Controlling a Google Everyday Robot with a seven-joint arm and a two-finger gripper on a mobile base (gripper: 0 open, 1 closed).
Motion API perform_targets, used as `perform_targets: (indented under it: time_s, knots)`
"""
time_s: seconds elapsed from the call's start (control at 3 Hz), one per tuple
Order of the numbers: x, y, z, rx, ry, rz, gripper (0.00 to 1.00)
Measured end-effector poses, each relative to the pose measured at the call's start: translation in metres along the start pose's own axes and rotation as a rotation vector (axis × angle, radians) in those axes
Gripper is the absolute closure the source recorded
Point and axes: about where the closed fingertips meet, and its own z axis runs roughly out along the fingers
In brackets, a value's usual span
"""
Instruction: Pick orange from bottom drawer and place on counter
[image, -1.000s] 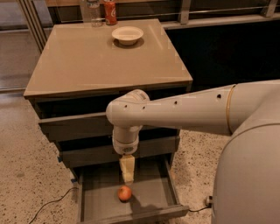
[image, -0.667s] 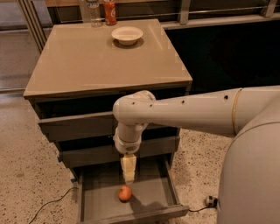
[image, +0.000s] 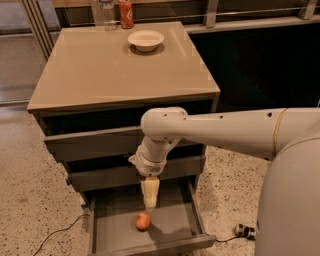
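**End effector poised above the orange in the opened bottom drawer**

The end effector (image: 150, 202) is seen pointed down at a slant, inside the pulled-out bottom drawer (image: 176, 222) and just in front of the two upper drawer fronts. How far it is opened cannot be told from this view. Nothing is seen to be held by it.

The orange (image: 143, 220) is found just below the end effector's tip and slightly to the left of it as pictured, resting on the flat grey floor of the drawer. A narrow gap is seen between the tip and the fruit, so they are not touching. The orange lies near the middle of the drawer floor, apart from the side walls and the front rim.

Directly behind the end effector, the middle drawer (image: 110, 176) and the top drawer (image: 90, 146) are shown partly drawn out, each less far than the bottom one.

Well above and beyond the end effector, the glossy tan desk (image: 110, 75) is spread out. At its far edge a white bowl (image: 145, 39) is set, with a red soda can (image: 126, 8) and a clear bottle (image: 105, 7) further back and to the left.

The white arm (image: 225, 131) is carried in from the right, bent at a rounded joint above the end effector. The speckled floor (image: 30, 200) is seen on both sides of the cabinet, and a thin cable (image: 55, 233) lies on it down to the left of the end effector.
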Motion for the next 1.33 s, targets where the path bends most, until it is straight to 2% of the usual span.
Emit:
perform_targets:
  time_s: [0.33,0.67,1.0,1.33]
  knots:
    - [-0.0005,0.0006,-0.0005,0.009,0.003,-0.004,0.0]
    - [-0.0037,0.0038,-0.0038,0.06,0.023,-0.028,0.0]
    - [-0.0089,0.0087,-0.0078,0.142,0.064,-0.066,0.0]
    - [-0.0089,0.0087,-0.0078,0.142,0.063,-0.066,0.0]
